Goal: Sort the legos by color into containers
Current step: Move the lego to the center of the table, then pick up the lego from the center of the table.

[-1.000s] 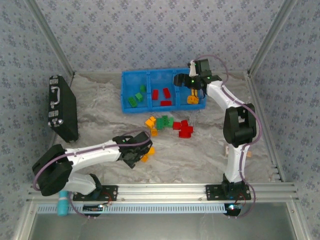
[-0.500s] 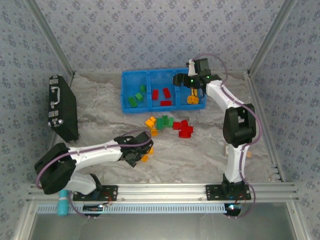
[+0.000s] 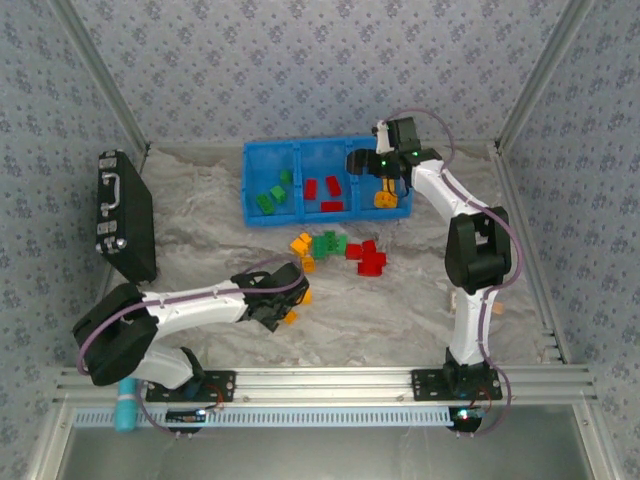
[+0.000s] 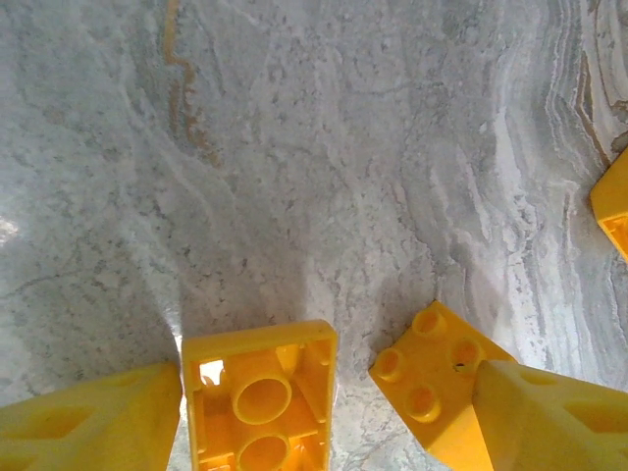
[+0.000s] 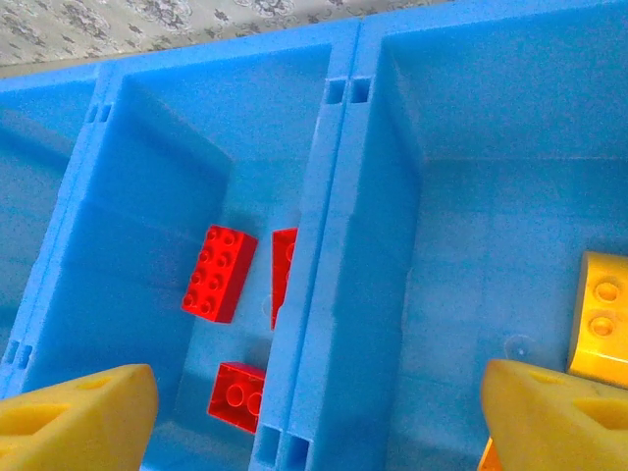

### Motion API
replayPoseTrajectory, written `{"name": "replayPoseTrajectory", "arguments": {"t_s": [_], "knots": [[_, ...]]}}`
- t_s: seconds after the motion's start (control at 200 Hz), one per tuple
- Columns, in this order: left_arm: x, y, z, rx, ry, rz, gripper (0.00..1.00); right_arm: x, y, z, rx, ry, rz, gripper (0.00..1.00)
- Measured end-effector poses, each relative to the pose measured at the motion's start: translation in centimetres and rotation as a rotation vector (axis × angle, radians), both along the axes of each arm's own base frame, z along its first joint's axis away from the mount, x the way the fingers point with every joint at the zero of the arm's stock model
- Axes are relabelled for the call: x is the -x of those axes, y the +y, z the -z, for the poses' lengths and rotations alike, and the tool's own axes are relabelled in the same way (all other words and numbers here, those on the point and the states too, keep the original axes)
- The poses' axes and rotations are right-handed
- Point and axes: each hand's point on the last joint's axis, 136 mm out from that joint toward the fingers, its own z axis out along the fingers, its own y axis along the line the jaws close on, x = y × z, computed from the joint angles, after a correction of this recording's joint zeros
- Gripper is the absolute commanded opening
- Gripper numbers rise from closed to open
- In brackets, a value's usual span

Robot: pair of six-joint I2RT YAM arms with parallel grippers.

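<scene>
The long blue plastic bin (image 3: 300,144) is being part-filled; small plastic bricks (image 3: 335,248) are being left loose. Left gripper (image 4: 329,378) is being held open astride a yellow brick (image 4: 260,392); right gripper (image 5: 316,383) open, empty.

Blue bin (image 3: 262,168) part-filled by color; other legos (image 3: 325,243) loose nr it.

This is plainly a robotics lab test cell: the left arm (image 3: 190,305) and right arm (image 3: 470,250) are bolted to an aluminium rail (image 3: 330,378) at the edge of a marble-print counter (image 3: 400,310), fenced by metal posts (image 3: 100,75) and patterned backdrop panels (image 3: 300,60), with legos (image 3: 325,243) and a blue bin (image 3: 247,185) laid out.
</scene>
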Motion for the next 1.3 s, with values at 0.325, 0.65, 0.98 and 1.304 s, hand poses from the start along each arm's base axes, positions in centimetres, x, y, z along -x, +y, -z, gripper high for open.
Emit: {"name": "replayPoseTrajectory", "arguments": {"t_s": [0.325,0.65,0.98,1.304], "knots": [[1.5,2.4,-0.2,-0.046,0.026,-0.002,0.82,0.2,0.6,0.4,0.018,0.000,-0.016,0.87],[1.6,2.5,0.9,-0.073,0.044,-0.001,0.82,0.2,1.6,1.6,0.041,0.019,-0.036,0.87],[1.8,2.7,1.4,-0.096,0.071,0.008,0.73,0.1,1.5,1.5,0.050,0.015,-0.037,0.86],[2.2,2.9,2.0,-0.164,0.187,0.057,0.59,0.1,1.2,1.7,0.065,0.014,-0.033,0.86]]}}
